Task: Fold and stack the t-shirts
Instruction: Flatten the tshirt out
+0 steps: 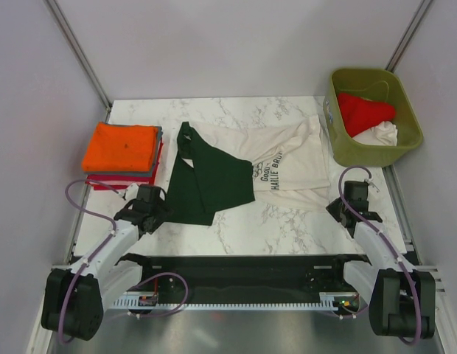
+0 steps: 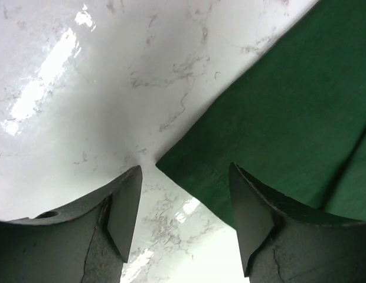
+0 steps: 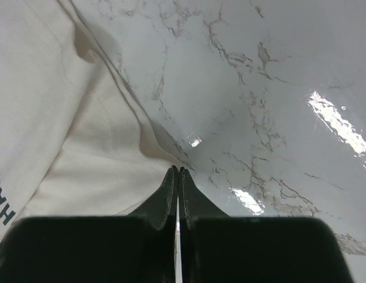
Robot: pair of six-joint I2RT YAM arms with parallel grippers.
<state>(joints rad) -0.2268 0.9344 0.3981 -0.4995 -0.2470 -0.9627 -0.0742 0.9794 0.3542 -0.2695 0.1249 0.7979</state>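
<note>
Resolving only in wrist views: left pincer [image 2: 184,171] wide, right pincer [image 3: 178,171] closed beside t-shirt [image 3: 65,118].

Two arms [image 1: 114,240] [image 1: 372,240], one bin [image 1: 337,147], at least six t-shirts [image 1: 302,151] [image 1: 121,145] [image 1: 365,112] [image 1: 379,134].

dark print on the cream t-shirt [image 1: 287,151], readable letters "GOOD" and "HARLIE BROW", the rest folded away

Stack [image 1: 121,146] left, bin [image 1: 361,156] right, shirt [image 1: 291,151] between
</note>
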